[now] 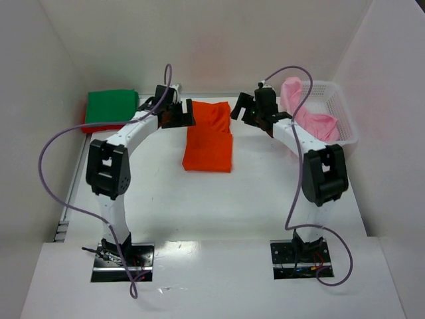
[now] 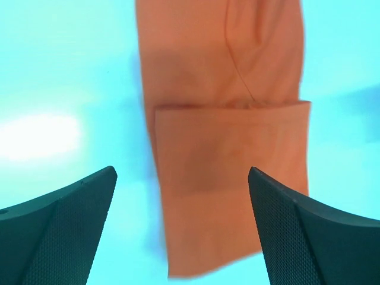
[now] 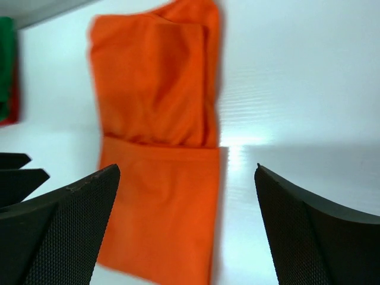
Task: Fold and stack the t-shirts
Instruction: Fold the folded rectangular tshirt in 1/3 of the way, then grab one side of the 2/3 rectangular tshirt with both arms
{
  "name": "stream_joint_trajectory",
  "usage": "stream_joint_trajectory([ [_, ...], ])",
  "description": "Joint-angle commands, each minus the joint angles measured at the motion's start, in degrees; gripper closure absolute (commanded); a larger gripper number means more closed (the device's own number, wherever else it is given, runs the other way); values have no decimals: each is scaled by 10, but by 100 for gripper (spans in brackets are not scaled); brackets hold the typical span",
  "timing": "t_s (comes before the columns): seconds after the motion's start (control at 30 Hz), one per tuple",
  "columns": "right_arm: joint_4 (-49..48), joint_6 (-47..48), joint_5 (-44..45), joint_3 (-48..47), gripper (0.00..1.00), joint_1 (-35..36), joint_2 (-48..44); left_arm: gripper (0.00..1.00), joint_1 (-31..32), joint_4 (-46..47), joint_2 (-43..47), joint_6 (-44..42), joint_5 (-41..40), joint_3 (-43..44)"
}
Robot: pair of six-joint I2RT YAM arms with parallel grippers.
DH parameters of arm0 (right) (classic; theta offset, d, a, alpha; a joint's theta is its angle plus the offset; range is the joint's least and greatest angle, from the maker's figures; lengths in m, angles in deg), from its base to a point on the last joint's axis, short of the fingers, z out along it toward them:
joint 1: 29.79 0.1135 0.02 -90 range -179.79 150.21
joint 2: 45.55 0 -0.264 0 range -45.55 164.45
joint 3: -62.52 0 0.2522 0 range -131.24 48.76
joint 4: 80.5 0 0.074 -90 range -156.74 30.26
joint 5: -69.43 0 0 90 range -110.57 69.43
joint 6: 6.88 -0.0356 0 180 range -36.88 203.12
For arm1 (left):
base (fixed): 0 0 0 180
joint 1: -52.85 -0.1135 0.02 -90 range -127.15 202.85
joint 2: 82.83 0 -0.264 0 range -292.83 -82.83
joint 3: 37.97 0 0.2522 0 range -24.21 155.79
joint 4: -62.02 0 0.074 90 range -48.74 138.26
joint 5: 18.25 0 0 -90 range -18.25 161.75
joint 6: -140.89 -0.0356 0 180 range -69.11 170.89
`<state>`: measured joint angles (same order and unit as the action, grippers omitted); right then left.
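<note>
The orange tee (image 1: 208, 136) lies folded flat on the desk (image 1: 265, 199), towards the far middle, a long strip with a straight edge crossing it about midway. It sits between my two sets of jaws. My left jaws hang over its far left corner and my right jaws hang just off its far right corner. Both sets are spread wide and grasp nothing. From my left wrist the tee (image 2: 225, 148) shows in the gap between my dark fingers (image 2: 59, 231), with none of the cloth pinched by them. From my right wrist it (image 3: 160, 119) lies mostly towards the left finger (image 3: 59, 231), with bare desk before the right one. Farther out, a green tee (image 1: 111, 106) lies folded at the far left of the desk on top of a red tee (image 1: 86, 126), of which only an edge shows. A pink tee (image 1: 312, 119) is heaped in the white basket (image 1: 342, 106) at the far right, behind my right arm.
</note>
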<state>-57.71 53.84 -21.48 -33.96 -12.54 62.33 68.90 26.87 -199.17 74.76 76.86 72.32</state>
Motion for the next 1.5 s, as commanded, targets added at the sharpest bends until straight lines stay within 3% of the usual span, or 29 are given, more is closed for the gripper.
stream_joint_trajectory([
  [0.0, -27, 4, -35, 51, 0, 1, -78, 1, -3, 2, 86, -16, 7, -58],
  [0.13, -43, -38, -88, 163, 0, 1, -139, 1, -3, 2, 146, -4, 42, -174],
  [0.33, -45, -55, -78, 258, 0, 63, -156, 1, 7, 26, 203, 31, 48, -315],
  [0.57, -62, -74, -72, 287, 0, 87, -139, 10, 7, 49, 203, 45, 70, -350],
  [0.93, -73, -74, -82, 274, 29, 92, -64, 18, 7, 66, 145, 56, 97, -332],
  [1.03, -78, -79, -82, 268, 30, 92, -58, 21, 7, 71, 127, 56, 103, -320],
  [1.47, -96, -104, -88, 274, 74, 92, -36, 44, 7, 82, 84, 56, 108, -296],
])
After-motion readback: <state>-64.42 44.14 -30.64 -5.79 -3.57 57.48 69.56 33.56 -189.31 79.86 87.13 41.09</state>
